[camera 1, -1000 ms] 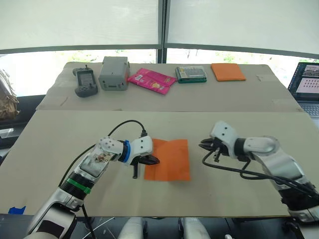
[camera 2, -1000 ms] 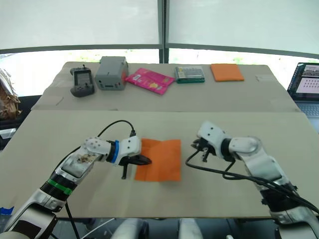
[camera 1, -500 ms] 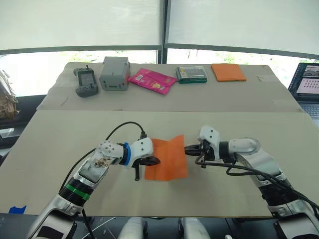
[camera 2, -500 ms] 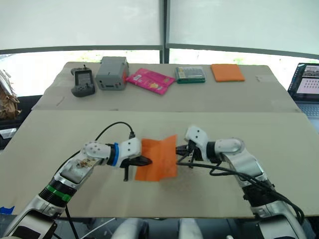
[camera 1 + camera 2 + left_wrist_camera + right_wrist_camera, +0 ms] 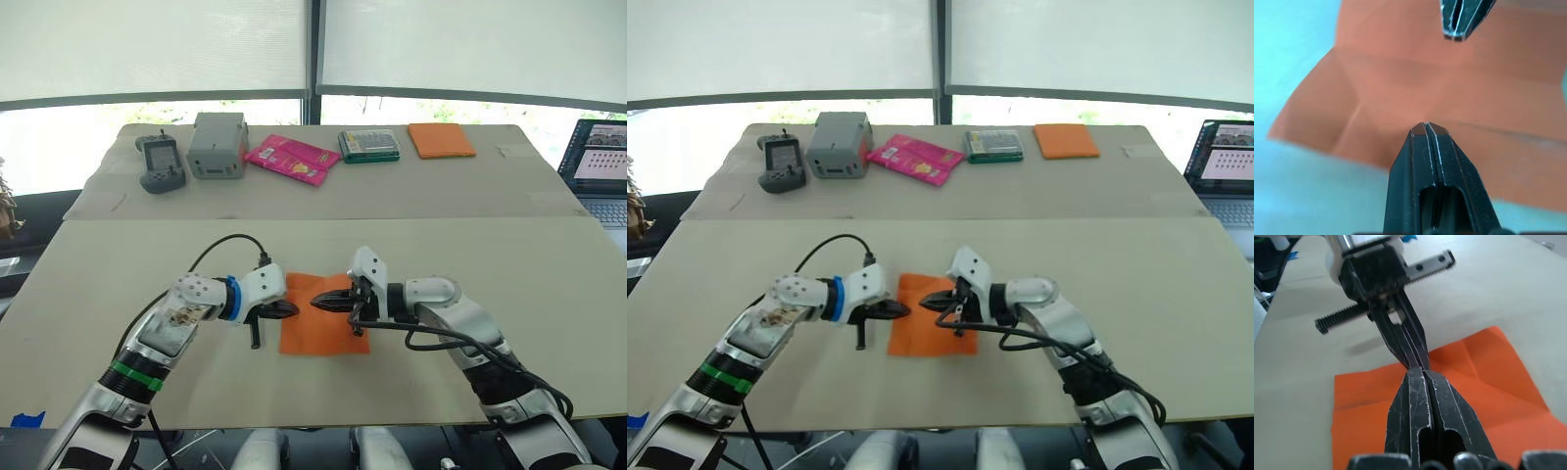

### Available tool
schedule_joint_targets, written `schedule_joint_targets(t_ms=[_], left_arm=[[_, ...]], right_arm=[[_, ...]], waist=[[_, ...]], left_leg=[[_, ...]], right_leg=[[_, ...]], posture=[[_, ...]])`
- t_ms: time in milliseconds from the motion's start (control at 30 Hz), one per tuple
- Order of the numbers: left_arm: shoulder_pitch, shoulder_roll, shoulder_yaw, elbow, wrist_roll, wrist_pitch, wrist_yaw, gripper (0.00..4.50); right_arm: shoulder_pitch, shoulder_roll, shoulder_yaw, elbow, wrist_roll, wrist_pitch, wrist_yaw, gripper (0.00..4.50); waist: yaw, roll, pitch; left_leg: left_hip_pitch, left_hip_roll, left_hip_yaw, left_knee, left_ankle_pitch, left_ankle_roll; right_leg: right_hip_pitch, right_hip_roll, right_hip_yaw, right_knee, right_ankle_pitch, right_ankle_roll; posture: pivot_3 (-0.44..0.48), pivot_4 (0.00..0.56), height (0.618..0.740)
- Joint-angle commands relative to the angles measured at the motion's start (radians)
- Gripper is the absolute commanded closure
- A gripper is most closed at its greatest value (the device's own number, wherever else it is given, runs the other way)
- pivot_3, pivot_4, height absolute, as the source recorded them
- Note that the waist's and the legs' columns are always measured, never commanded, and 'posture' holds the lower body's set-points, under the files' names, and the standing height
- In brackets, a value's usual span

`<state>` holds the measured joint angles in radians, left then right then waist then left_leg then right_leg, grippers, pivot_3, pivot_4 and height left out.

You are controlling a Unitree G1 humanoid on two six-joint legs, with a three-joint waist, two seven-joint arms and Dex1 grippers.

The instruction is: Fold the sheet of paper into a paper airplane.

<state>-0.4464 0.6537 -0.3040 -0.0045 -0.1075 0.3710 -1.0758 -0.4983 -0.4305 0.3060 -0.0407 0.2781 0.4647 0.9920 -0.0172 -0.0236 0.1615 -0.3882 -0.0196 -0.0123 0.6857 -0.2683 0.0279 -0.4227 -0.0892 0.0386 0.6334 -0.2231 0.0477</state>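
I see the sheet of paper (image 5: 921, 331) lying flat on the tabletop (image 5: 1176, 323) at lower centre of the frame. My left hand (image 5: 905, 309) sits at its left edge; my right hand (image 5: 925, 301) reaches over the sheet, tips nearly meeting the left's. Both look closed. Across the top lie a controller (image 5: 780, 163), grey box (image 5: 840, 144), pink packet (image 5: 915, 159) and orange pad (image 5: 1065, 140).

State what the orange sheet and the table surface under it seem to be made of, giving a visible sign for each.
The sheet of paper: thin matte paper, judging by its sharp crease lines and flat lie. The table: probably matte beige board or cardboard sheeting; a seam runs across it.
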Motion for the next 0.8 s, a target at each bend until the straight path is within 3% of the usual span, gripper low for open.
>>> schedule_joint_targets(t_ms=[33,267,367,533,800], left_arm=[[0.065,0.029,0.005,-0.017,0.016,0.042,0.016,4.50],[0.078,-0.016,0.024,-0.077,-0.032,0.090,0.036,4.50],[0.069,-0.020,0.016,-0.065,-0.021,0.086,0.030,4.50],[0.055,-0.023,-0.027,-0.029,0.018,0.056,0.018,4.50],[0.031,-0.027,-0.059,-0.006,0.034,0.046,0.008,4.50]], right_arm=[[-0.059,-0.035,-0.073,-0.026,0.021,-0.023,0.019,4.48],[-0.116,-0.223,-0.096,-0.062,0.015,0.042,0.129,4.48],[-0.108,-0.339,-0.042,-0.049,-0.087,0.007,0.169,4.48],[-0.093,-0.328,0.023,0.055,-0.208,-0.129,0.127,4.48],[-0.041,-0.255,0.029,0.127,-0.219,-0.217,0.139,4.48]], waist=[[0.000,0.000,0.000],[0.009,0.000,0.000],[0.013,0.000,0.000],[0.008,0.000,0.000],[0.013,0.000,0.000]], left_leg=[[0.000,0.000,0.000,0.000,0.000,0.000],[0.000,0.000,0.000,0.000,0.000,0.000],[-0.001,-0.001,0.000,0.000,0.000,0.000],[0.000,-0.001,0.001,0.000,0.000,0.000],[0.000,-0.001,0.001,0.000,0.000,0.000]], right_leg=[[0.000,0.000,0.000,0.000,0.000,0.000],[0.001,-0.002,-0.001,-0.002,0.000,0.000],[0.001,-0.002,-0.001,-0.002,0.000,0.000],[0.001,-0.001,0.000,-0.001,0.000,0.000],[0.002,-0.002,0.000,-0.002,0.000,0.000]], posture=[[0.000,0.150,0.740],[0.000,0.150,0.740],[0.000,0.150,0.740],[0.000,0.150,0.740],[0.000,0.150,0.740]])
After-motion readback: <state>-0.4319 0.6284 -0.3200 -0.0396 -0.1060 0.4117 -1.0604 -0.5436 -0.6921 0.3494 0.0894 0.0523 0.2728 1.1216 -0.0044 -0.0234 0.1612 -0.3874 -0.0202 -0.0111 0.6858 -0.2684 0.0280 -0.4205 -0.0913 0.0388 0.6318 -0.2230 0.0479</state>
